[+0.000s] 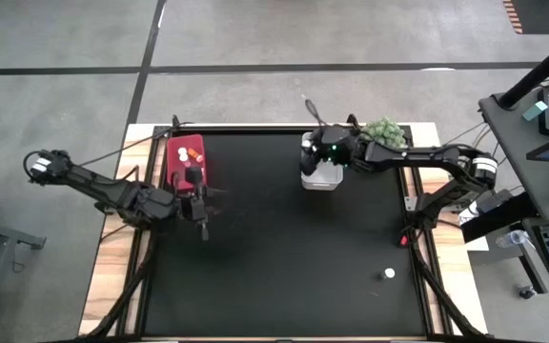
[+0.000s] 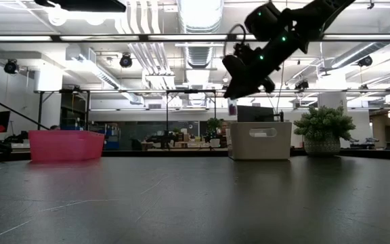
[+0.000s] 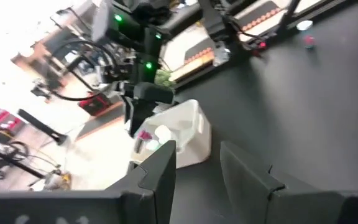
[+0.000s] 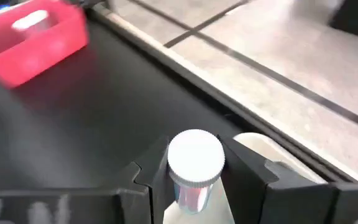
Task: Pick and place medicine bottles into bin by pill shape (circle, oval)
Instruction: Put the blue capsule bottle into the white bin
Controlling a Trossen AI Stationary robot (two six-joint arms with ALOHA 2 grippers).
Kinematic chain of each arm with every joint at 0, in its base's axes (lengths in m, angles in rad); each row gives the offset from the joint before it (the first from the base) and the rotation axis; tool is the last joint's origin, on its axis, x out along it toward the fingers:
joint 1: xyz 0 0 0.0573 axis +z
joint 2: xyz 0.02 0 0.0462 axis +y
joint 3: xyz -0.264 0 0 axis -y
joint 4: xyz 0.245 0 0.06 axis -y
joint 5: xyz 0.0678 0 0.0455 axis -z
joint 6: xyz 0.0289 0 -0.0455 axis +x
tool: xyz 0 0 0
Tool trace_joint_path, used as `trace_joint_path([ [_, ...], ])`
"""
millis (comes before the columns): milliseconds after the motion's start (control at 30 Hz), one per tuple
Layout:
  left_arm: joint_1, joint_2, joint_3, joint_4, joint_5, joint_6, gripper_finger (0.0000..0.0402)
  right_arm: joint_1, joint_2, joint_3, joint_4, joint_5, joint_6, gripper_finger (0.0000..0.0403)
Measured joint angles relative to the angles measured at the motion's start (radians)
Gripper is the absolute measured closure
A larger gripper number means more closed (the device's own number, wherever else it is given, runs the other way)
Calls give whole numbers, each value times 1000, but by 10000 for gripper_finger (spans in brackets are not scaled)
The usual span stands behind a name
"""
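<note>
White plastic is capping the medicine bottle (image 4: 194,165) that the right end effector (image 4: 194,177) is gripping, its two dark fingers closed against the vial's sides just under the cap. In the high view that right end effector (image 1: 324,151) is hanging over the white bin (image 1: 320,176), which is sitting near the middle of the table's far edge, just beside a green plant ball (image 1: 385,132) toward the far right corner. From table height the vial (image 2: 232,106) is showing as a small pinkish body held above the bin's open top, not yet inside. To do this release well, I judge the arm should be centring the vial over the bin's opening rather than its wall, lowering it until it is close to the contents, and only then parting the fingers, since a light cylinder dropped from height is likely to bounce or roll out. The bottle's body is looking clear with a pink tint; the pills inside are too small to make out. A red bin (image 1: 187,157) near the far left corner is already holding white-capped bottles, and one more bottle (image 1: 389,273) is lying alone toward the near right corner of the table (image 1: 284,257). The left end effector (image 1: 202,221) is waiting just in front of the red bin, fingers apart and gripping nothing.
</note>
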Motion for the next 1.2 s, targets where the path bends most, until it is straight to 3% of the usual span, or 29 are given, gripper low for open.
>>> trace_joint_path([
  [200, 48, -31, -56, 68, 0, 48, 291, -27, -4, -6, -21, -12, 18, 286],
  [300, 56, -41, -59, 69, -1, 51, 291, -27, -22, 5, -82, -57, 1, 287],
  [600, 56, -80, -58, 72, -8, 67, 291, 9, -132, -8, -297, -61, 17, 288],
  [733, 56, -74, -58, 71, -8, 67, 291, 34, -162, -66, -259, -50, 17, 287],
  [933, 56, -49, -58, 70, -9, 67, 291, 36, -167, -219, -104, 69, 28, 285],
  [1200, 56, -41, -58, 70, -15, 72, 291, 36, -119, -334, 117, 72, 38, 283],
])
